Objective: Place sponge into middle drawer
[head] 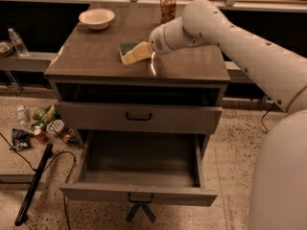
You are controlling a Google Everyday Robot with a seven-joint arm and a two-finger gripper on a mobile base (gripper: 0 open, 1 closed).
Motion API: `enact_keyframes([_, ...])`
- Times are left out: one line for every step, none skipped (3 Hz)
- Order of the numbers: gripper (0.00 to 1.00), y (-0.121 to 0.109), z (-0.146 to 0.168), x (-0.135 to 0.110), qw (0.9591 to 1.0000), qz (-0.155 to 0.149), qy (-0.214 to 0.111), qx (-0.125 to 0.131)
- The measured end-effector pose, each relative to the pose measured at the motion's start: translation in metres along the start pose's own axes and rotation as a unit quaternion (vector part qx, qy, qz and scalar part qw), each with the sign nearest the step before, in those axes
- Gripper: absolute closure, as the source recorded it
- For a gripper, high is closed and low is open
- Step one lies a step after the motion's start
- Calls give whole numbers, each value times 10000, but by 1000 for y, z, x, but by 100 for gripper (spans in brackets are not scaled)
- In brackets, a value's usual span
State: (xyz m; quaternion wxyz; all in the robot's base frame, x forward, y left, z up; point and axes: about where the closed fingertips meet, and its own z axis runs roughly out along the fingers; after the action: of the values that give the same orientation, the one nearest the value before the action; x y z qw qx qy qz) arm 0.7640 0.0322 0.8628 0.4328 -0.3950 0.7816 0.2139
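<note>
The sponge [126, 48], dark green over pale yellow, lies on the cabinet top [96, 56] near its middle. My gripper [136, 53] reaches in from the right, low over the top, with its pale tip right at the sponge's right side. The white arm [230, 37] comes in from the lower right. The middle drawer [139, 194] is pulled out wide at the bottom, its inside bare, with a small dark handle on its front. The like grey front [139, 116] above it is pushed in.
A white bowl [96, 18] stands at the back left of the top and a can [167, 8] at the back middle. A dark open slot sits under the top. Bottles, wrappers and a black cable [33, 181] litter the floor at left.
</note>
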Motion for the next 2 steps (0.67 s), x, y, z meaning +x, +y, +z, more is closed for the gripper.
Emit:
enact_keyframes([13,-6,21,5,9999,103,-91,-3])
enact_keyframes([44,-10,32,9,9997,209,-155,6])
